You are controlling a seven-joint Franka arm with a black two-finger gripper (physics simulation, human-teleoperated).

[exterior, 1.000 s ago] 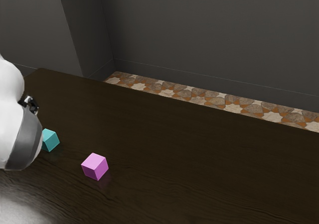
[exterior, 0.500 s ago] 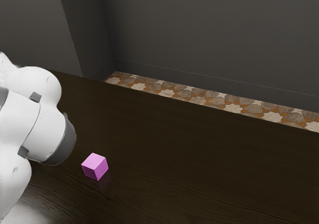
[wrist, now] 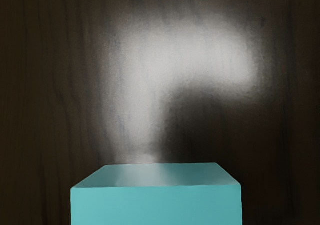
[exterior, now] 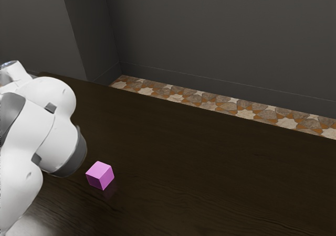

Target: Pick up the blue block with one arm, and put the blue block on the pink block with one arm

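The blue block (wrist: 156, 197), a teal cube, sits large at the wrist view's lower edge, directly under my hand, resting on the dark wooden table (wrist: 60, 85). In the exterior view the pink block (exterior: 100, 174) lies on the table near the front left. My arm's white and grey links (exterior: 42, 131) bulk just to the exterior view's left of the pink block and cover the spot beside it, so the blue block is hidden there.
The dark table (exterior: 210, 157) stretches wide to the exterior view's right of the pink block. Its far edge borders a patterned tile floor (exterior: 236, 107) and grey walls (exterior: 220, 31). A pale glare (wrist: 185, 65) lies on the wood beyond the blue block.
My arm has swung in from the exterior view's left and now covers the blue block, which showed left of the pink block one second ago. The pink block has not moved.
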